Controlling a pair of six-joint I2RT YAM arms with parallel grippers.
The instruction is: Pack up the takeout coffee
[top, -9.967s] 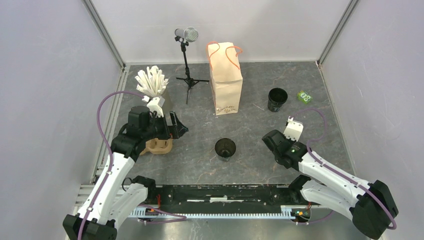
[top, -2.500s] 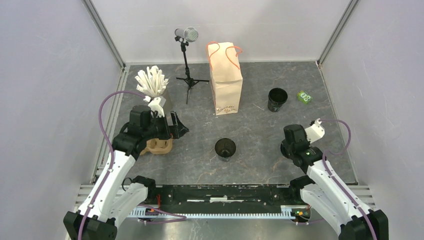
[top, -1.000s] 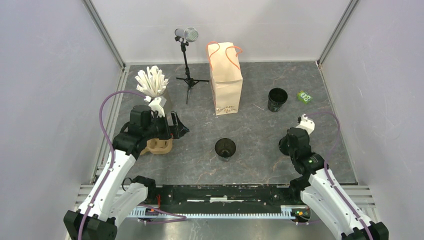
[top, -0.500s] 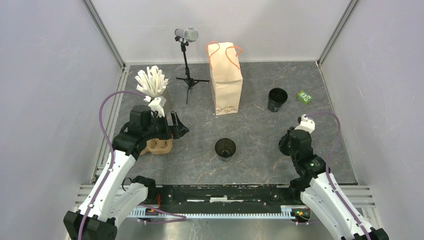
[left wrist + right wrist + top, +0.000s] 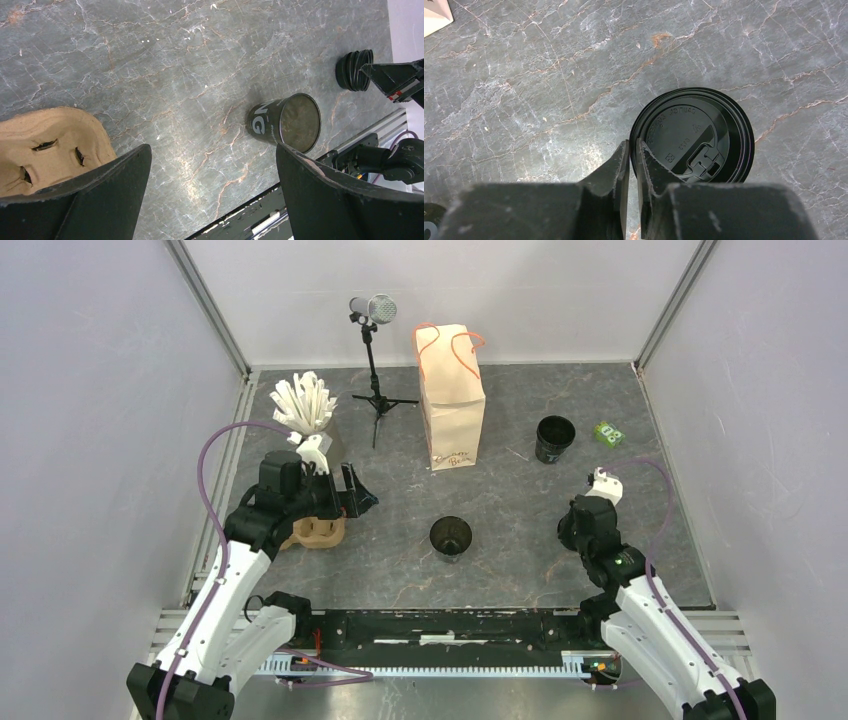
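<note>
A black open cup (image 5: 451,536) stands mid-table; in the left wrist view (image 5: 285,122) it has white letters. A second black cup (image 5: 553,438) stands right of the brown paper bag (image 5: 452,400). A round black lid (image 5: 694,135) lies flat on the table and looks like a stack from the side (image 5: 354,70). My right gripper (image 5: 633,145) is nearly closed, with the lid's left rim at its fingertips. In the top view it (image 5: 575,525) sits under its own wrist and covers the lid. My left gripper (image 5: 355,495) is open and empty (image 5: 212,150) above the table, left of the middle cup.
A brown cardboard cup carrier (image 5: 318,530) lies under the left arm (image 5: 50,145). A grey cup of white sticks (image 5: 303,405) and a microphone stand (image 5: 375,360) are at the back left. A small green packet (image 5: 607,433) lies at the back right.
The right arm has swung from leaning left to pointing forward, with its wrist over the lid. In the last half second it barely moved. The left arm has not moved.
</note>
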